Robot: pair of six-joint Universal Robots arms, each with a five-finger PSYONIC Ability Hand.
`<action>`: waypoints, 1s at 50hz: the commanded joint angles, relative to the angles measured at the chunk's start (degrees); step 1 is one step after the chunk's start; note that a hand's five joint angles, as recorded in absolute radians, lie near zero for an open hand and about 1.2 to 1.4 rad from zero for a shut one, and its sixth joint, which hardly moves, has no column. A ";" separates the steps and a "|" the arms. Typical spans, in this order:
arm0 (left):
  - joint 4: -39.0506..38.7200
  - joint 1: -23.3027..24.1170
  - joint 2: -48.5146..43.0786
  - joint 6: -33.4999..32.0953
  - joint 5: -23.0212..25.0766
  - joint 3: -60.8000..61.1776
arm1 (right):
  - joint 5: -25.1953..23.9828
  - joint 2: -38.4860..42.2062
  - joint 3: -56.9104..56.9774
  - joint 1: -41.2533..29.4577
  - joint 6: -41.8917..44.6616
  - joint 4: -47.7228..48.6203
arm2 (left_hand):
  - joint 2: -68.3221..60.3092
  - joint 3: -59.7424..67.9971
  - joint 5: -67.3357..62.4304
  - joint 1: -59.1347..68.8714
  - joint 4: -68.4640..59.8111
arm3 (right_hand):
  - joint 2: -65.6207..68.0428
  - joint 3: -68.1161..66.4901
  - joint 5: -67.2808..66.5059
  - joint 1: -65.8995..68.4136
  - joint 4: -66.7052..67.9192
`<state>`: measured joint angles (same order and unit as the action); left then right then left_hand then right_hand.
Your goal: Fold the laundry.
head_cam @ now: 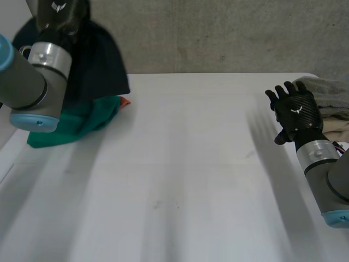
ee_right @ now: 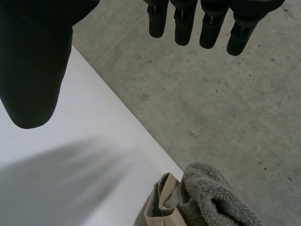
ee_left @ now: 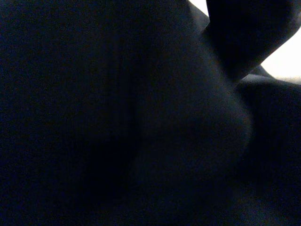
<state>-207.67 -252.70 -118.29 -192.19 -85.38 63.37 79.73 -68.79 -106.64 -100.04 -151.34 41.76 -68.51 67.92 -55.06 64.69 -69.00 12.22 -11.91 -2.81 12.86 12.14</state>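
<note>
1. Right hand (head_cam: 297, 112): my fingers (ee_right: 183, 26) are straight and spread wide, with the thumb (ee_right: 33, 70) standing well apart from them. They hold nothing and touch nothing.
2. The right hand hovers above the far right part of the white tabletop (head_cam: 191, 164), palm turned away from the head camera.
3. Just beyond and beside the right hand a grey towel (head_cam: 327, 93) lies on top of a beige cloth (head_cam: 335, 128), at the tabletop's right edge. In the right wrist view the grey towel (ee_right: 216, 197) is folded over, with the beige cloth (ee_right: 160, 207) touching it, out past my fingertips.
4. Left hand (head_cam: 54, 13): raised at the far left corner and wrapped in a dark navy cloth (head_cam: 101, 60). I cannot tell whether it grips the cloth. The left wrist view shows the dark navy cloth (ee_left: 141, 117) close up against the palm.
5. The dark navy cloth hangs down from the left hand above the tabletop.
6. A green cloth (head_cam: 76, 123) lies bunched below it, partly behind my left arm (head_cam: 27, 82). A small orange scrap (head_cam: 125, 102) shows at its edge.
</note>
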 commanded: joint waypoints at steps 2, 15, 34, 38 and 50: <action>3.67 11.24 11.75 9.97 10.13 10.69 | 1.48 -2.84 0.29 2.30 -0.61 0.08 | -11.49 12.08 -14.94 15.31 -11.00 | -2.22 1.91 2.81 -2.86 -2.14; 5.08 20.66 15.98 14.39 24.64 37.33 | 1.92 -5.48 3.90 8.54 -11.08 -3.34 | -11.49 12.08 -14.94 15.31 -11.00 | -2.22 1.91 2.81 -2.86 -2.14; 15.63 11.26 24.76 8.58 23.95 41.22 | -5.46 -7.76 12.24 3.27 -8.71 -26.09 | 58.51 -57.92 55.06 -54.69 59.00 | -2.22 1.91 2.81 -2.86 -2.14; 16.95 10.29 27.31 13.32 19.03 41.22 | -7.74 -8.38 14.97 2.92 -5.55 -37.42 | 58.51 -57.92 55.06 -54.69 59.00 | -2.22 1.91 2.81 -2.86 -2.14; 29.33 16.09 20.30 17.73 9.44 40.60 | -15.21 -6.36 15.59 2.13 6.76 -68.64 | 58.51 -57.92 55.06 -54.69 59.00 | 3.00 -3.30 -2.41 2.36 3.08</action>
<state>-184.14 -240.12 -92.97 -173.95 -73.83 104.66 68.36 -76.55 -89.34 -97.32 -149.30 -16.77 -11.93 12.26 -2.84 10.87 -11.82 12.36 -12.09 -2.87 12.89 12.26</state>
